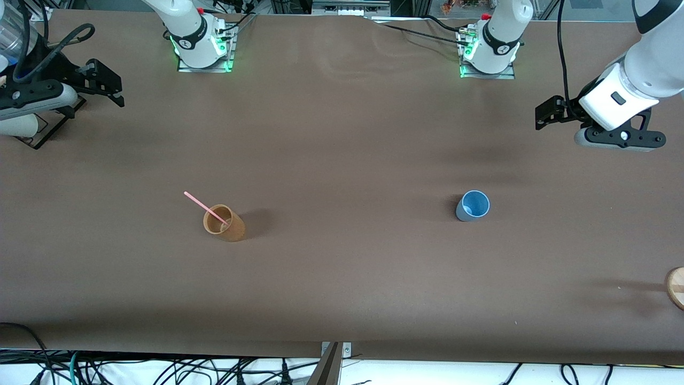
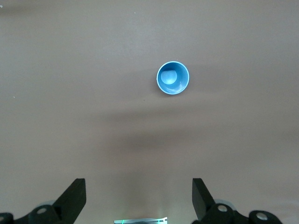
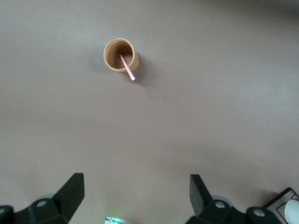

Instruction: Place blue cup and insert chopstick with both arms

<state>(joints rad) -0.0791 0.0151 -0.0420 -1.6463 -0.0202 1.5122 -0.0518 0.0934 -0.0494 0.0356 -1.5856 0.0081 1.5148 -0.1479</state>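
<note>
The blue cup stands upright and empty on the brown table toward the left arm's end; it also shows in the left wrist view. The pink chopstick leans inside the orange-brown cup toward the right arm's end; the right wrist view shows the chopstick and that cup. My left gripper is open and empty, up over the table at the left arm's end, apart from the blue cup. My right gripper is open and empty, up over the right arm's end.
A round wooden piece lies at the table's edge at the left arm's end. A white cup sits on a black stand at the right arm's end. Cables hang along the table's near edge.
</note>
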